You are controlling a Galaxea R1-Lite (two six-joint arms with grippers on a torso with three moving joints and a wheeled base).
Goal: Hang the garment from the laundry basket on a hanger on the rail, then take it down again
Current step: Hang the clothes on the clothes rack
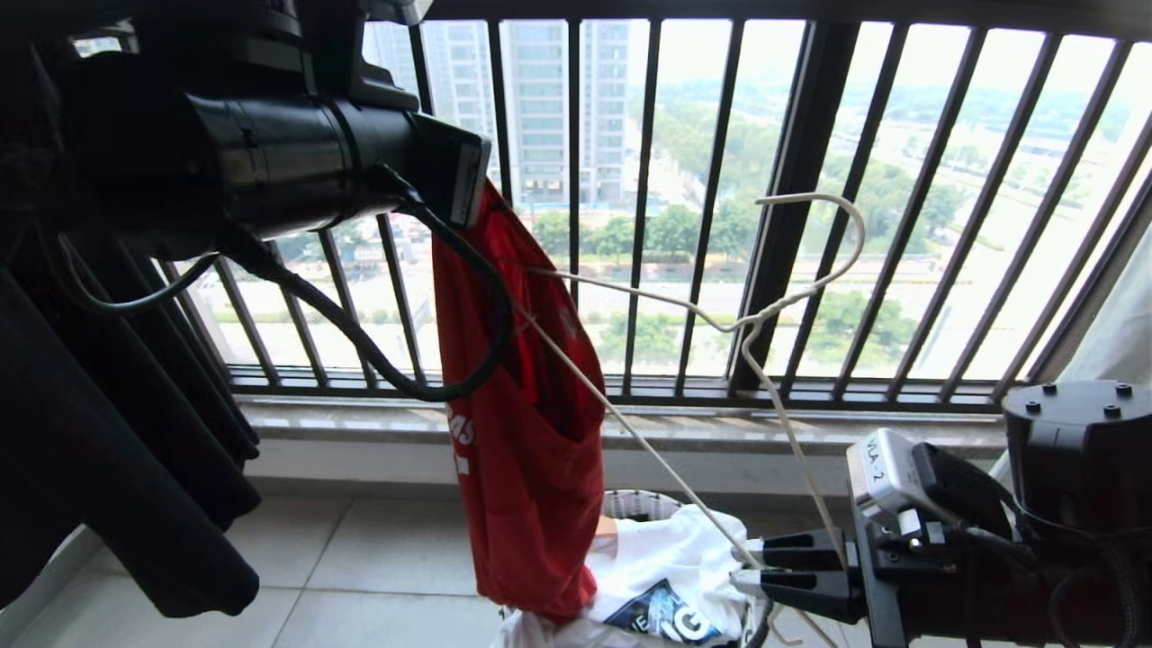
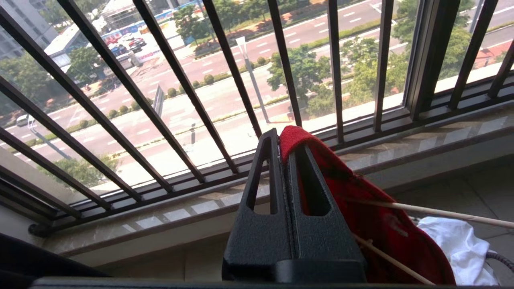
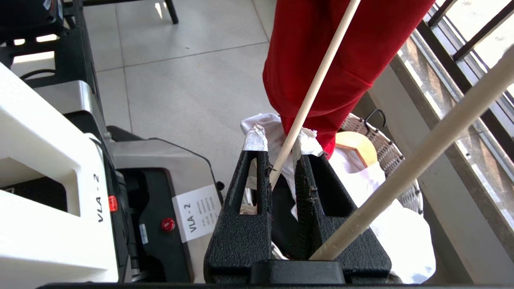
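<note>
The red garment [image 1: 531, 468] hangs in a long bunch from my left gripper [image 2: 280, 138], which is raised at the upper left and shut on a fold of its fabric. The whitish wire hanger [image 1: 754, 317] stands tilted in the air, hook up. One of its arms runs into the garment and the other comes down to my right gripper [image 1: 742, 567]. That gripper [image 3: 279, 148], low at the right, is shut on the hanger's thin rod [image 3: 309, 96] between its taped tips. The garment's lower end dangles over the laundry basket [image 1: 637, 502]. The rail is out of view.
A white printed shirt [image 1: 670, 576] and a wooden hanger [image 3: 358, 145] lie in the basket. Dark clothes [image 1: 108, 432] hang at the left. The dark railing with vertical bars [image 1: 796, 180] and a stone sill [image 1: 810, 432] close off the far side. My base [image 3: 44, 160] stands beside the basket.
</note>
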